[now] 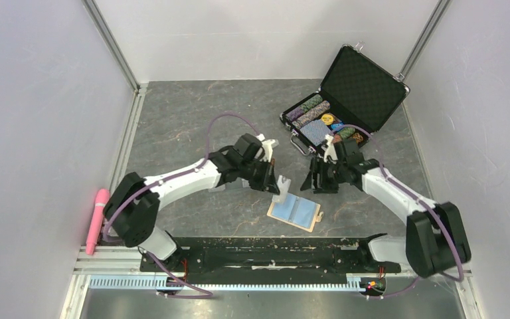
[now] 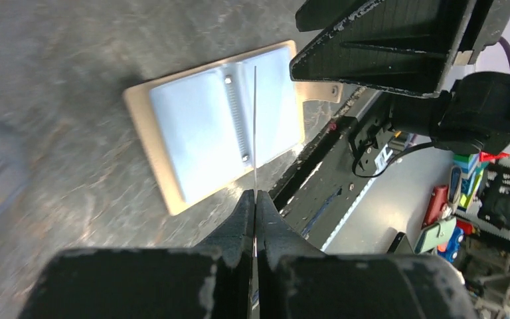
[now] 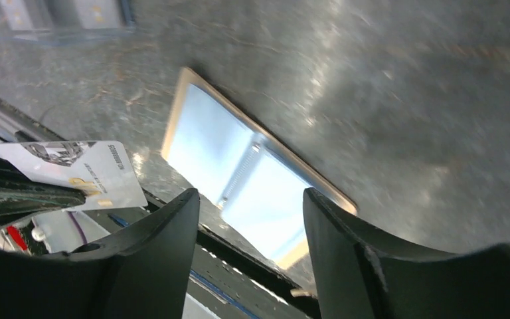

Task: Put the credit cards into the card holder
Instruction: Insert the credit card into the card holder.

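Observation:
The card holder lies open and flat on the table, tan outside with its light blue lining facing up. My left gripper is shut on one credit card, held upright just above the holder's left half. That card shows edge-on as a thin line in the left wrist view and as a pale face with gold marks in the right wrist view. My right gripper hovers open and empty over the holder's right side. More pale credit cards lie farther off.
An open black poker-chip case with chips and a blue deck stands at the back right. A pink stick lies along the left wall. The black base rail runs just in front of the holder.

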Controlling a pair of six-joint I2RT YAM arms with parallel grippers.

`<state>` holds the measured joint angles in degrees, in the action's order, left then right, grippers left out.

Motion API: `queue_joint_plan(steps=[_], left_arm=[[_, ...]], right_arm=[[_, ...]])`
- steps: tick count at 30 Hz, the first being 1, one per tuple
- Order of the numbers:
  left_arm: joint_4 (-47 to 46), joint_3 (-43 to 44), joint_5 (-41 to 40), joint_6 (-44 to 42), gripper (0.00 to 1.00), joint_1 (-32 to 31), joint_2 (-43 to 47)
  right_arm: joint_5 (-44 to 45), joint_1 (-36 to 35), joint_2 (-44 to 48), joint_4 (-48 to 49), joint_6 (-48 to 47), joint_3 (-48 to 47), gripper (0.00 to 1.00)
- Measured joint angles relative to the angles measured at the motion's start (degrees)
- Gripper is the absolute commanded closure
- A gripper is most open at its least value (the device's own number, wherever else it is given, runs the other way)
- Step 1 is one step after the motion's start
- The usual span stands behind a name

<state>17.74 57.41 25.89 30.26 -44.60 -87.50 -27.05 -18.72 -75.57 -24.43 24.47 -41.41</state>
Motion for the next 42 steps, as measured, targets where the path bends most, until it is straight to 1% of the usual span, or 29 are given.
queue_joint_plan(steps=[4, 8, 10, 15, 24, 25, 29, 31, 33, 35, 37, 39, 42], left_arm=[[-4.3, 0.3, 1.8, 2.4, 0.98, -3.4, -4.9], [-6.5, 0.9, 3.0, 4.9, 0.98, -5.2, -10.1], [-7.4, 0.9, 3.3, 6.0, 0.98, -5.5, -11.5], [-8.9, 0.9, 3.0, 8.2, 0.98, -5.8, -12.5], [-9.1, 0.9, 1.0, 9.6, 0.98, -5.7, -12.5], [-9.1, 0.9, 0.8, 9.6, 0.98, -5.6, -12.5], [-8.7, 0.5, 0.0, 9.6, 0.98, -4.8, -12.4], [-8.3, 0.3, -0.3, 9.6, 0.98, -4.2, -12.2], [-8.2, -0.1, -0.4, 9.6, 0.98, -3.7, -11.9], [-8.1, -0.7, -0.5, 9.6, 0.98, -3.3, -11.5], [-8.0, -1.7, -0.7, 9.6, 0.98, -2.9, -10.9], [-8.0, -3.0, -1.4, 10.3, 0.98, -2.6, -9.9], [-8.7, -4.5, -1.9, 11.5, 0.98, -2.1, -8.4]], right_arm=[[2.1, 3.1, 6.6, -4.3, -0.1, 4.9, 0.34], [3.8, 4.2, 10.1, -8.6, 0.0, 7.7, 0.33], [4.2, 4.3, 10.8, -10.2, 0.0, 8.6, 0.34], [2.4, 4.3, 9.2, -11.0, -0.2, 9.7, 0.51], [-2.6, 4.2, 0.5, -9.5, -2.1, 10.8, 0.69], [-2.9, 4.2, -0.4, -9.6, -2.3, 10.6, 0.71], [-2.6, 4.2, -2.9, -10.5, -3.8, 8.2, 0.87], [-2.0, 4.2, -4.7, -10.7, -5.0, 5.6, 0.92], [-1.0, 4.2, -6.4, -11.3, -6.4, 1.9, 0.93], [0.0, 4.2, -7.9, -11.7, -7.6, -1.4, 0.91], [1.0, 4.2, -9.0, -11.7, -9.0, -4.6, 0.85], [1.5, 4.2, -9.5, -11.7, -9.9, -6.1, 0.82], [1.5, 4.2, -9.6, -12.1, -10.6, -6.4, 0.85]])
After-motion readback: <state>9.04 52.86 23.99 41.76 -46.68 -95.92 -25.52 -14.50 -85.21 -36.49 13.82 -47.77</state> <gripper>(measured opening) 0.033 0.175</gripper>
